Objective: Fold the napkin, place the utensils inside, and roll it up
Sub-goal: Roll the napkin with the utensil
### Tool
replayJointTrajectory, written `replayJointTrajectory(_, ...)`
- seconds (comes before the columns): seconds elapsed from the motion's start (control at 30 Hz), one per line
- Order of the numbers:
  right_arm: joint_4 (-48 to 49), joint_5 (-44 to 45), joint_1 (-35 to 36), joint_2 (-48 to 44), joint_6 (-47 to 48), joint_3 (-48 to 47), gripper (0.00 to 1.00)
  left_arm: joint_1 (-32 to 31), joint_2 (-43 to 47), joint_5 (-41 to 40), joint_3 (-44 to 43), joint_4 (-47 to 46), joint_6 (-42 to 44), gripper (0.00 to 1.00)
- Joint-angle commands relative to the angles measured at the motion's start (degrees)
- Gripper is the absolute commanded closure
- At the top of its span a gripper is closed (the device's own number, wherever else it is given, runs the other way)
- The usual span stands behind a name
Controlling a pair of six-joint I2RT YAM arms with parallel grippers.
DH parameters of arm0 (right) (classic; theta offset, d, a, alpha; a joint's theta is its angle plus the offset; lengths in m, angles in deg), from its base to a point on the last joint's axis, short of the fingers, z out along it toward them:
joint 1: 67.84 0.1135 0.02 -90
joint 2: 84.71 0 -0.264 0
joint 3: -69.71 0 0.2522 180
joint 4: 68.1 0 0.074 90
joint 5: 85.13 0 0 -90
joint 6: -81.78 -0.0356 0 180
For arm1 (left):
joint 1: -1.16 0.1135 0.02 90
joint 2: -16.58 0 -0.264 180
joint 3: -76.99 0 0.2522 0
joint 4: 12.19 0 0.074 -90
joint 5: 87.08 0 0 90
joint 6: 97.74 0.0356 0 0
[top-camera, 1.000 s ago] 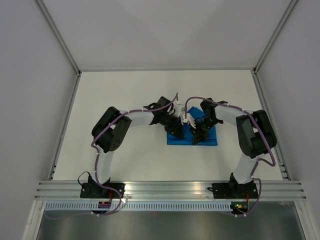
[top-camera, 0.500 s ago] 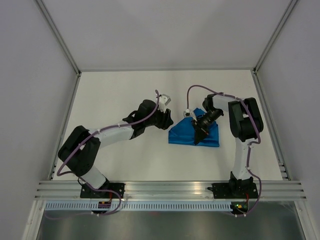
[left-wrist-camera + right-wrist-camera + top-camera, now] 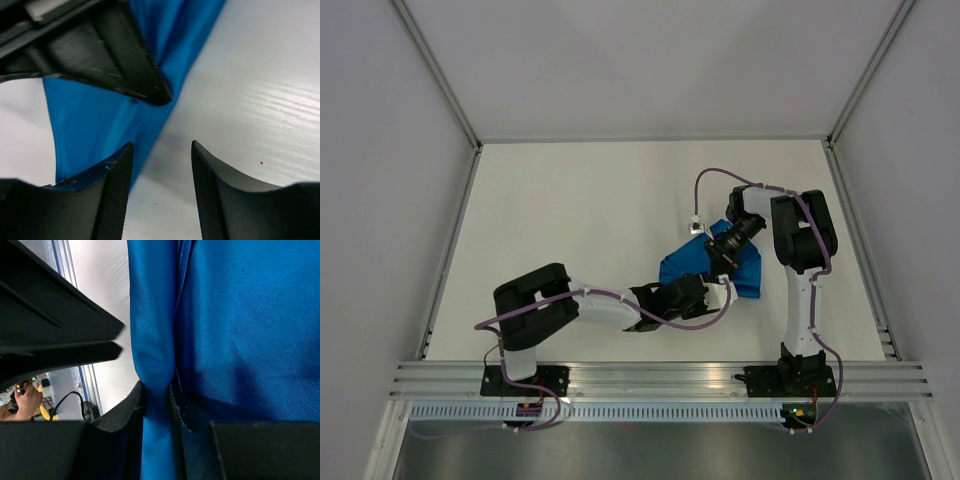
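I see a white bench (image 3: pixel 570 200) with plain grey walls (image 3: pixel 380 220) on three sides. A shiny metal rail (image 3: pixel 660 378) runs along the near edge. Thin metal strips (image 3: pixel 436 72) stand in the back corners. The light is soft and even.

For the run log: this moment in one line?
left gripper open at napkin edge | right gripper shut on napkin fold | knife unseen

White table (image 3: pixel 570 200) with pale walls on three sides; a bunched bright-blue napkin (image 3: pixel 747 272) lies toward four o'clock of its centre.
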Motion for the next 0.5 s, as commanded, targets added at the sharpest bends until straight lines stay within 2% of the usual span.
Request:
replayJointTrajectory(0.0,5.1,5.3,-0.5,2.9,2.3,-1.0,0.94,-2.2,-3.8,-6.1,-3.2,-4.7,11.4,0.44)
replayJointTrajectory(0.27,3.9,4.9,-0.9,3.7,3.1,-1.9,0.94,-2.6,-10.5,-9.9,-3.3,-13.2,17.3,0.42)
replayJointTrajectory(0.37,3.5,4.8,-0.9,4.2,3.2,-2.2,0.94,-2.6,-11.3,-8.7,-3.0,-13.4,17.7,0.42)
replayJointTrajectory(0.47,2.9,4.8,-1.0,4.7,3.3,-2.6,0.94,-2.6,-11.8,-6.5,-2.5,-13.0,17.7,0.47)
